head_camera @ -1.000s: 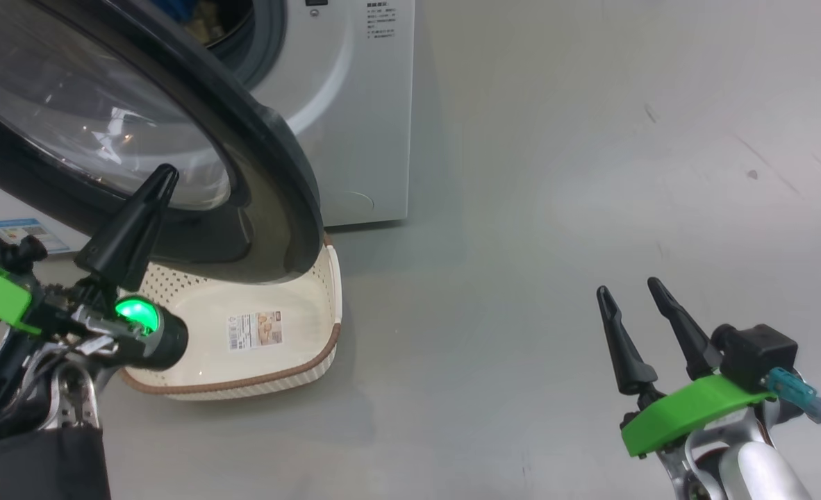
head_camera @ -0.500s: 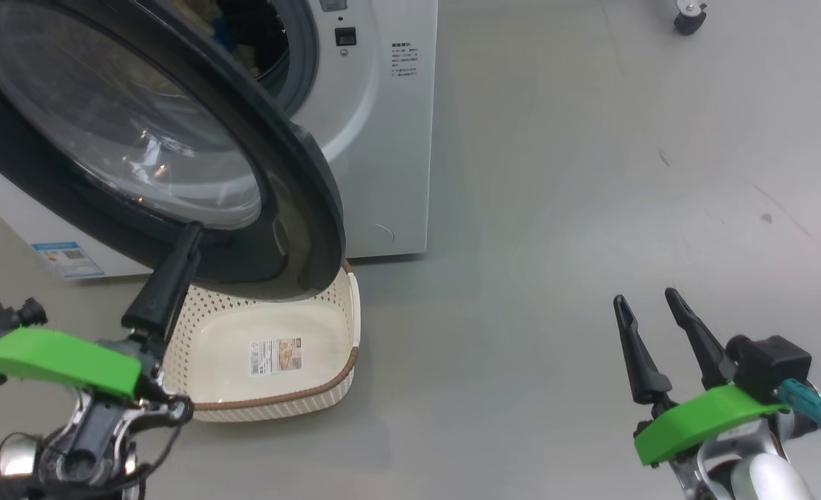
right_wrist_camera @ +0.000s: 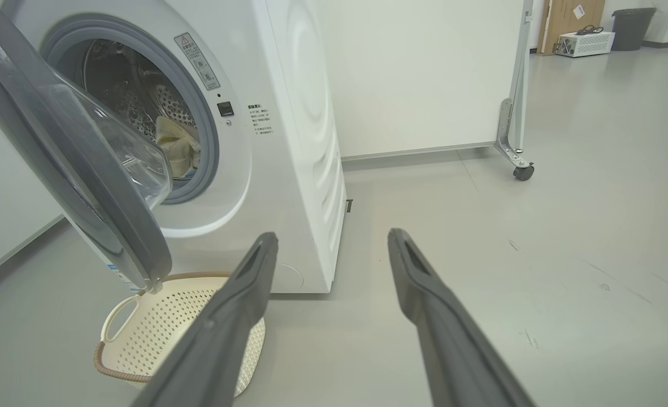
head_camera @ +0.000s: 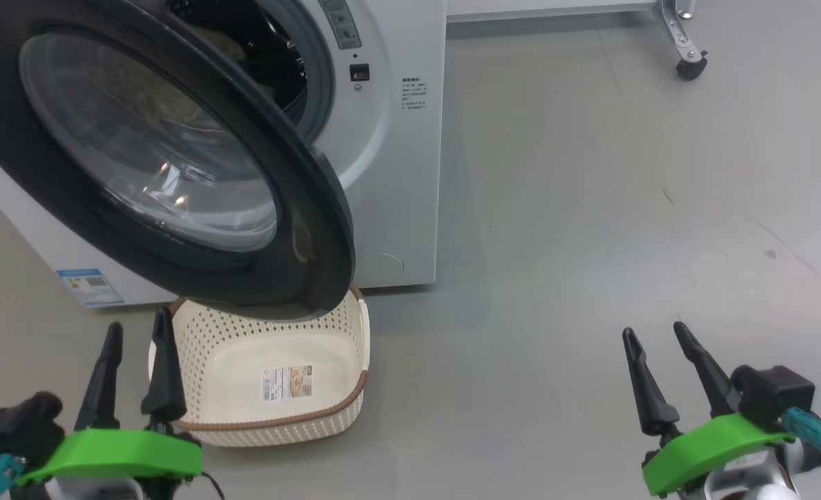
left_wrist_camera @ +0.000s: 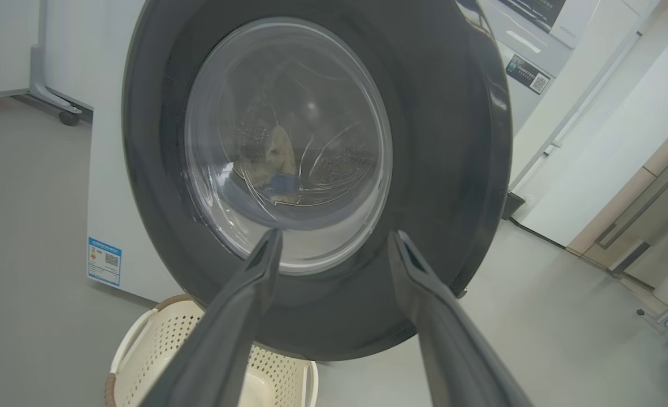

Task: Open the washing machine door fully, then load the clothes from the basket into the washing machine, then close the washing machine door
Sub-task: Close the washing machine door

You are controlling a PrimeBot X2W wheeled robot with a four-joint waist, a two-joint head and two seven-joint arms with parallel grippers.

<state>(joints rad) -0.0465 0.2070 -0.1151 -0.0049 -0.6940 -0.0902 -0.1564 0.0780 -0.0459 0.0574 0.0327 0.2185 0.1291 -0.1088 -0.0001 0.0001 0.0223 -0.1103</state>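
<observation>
Door-closing looks like the step left, judging by the bare basket. Head view: the washing machine door [head_camera: 167, 167] hangs half-swung at 10 o'clock, its lower edge over the basket [head_camera: 292, 432] at 7 o'clock. The left gripper [head_camera: 139, 321] at 8 and the right gripper [head_camera: 652, 328] at 4 both stand spread, grasping nothing. Left wrist view: the fingers [left_wrist_camera: 238, 316] aim at the door's glass, through which the clothes [left_wrist_camera: 274, 164] show inside the washing machine [left_wrist_camera: 108, 186]. Right wrist view: cream fabric lies in the drum [right_wrist_camera: 142, 107] at 10 o'clock. Best push the black rim near its free edge, likely 3 o'clock in the left wrist view, not the glass, and press until it latches.
</observation>
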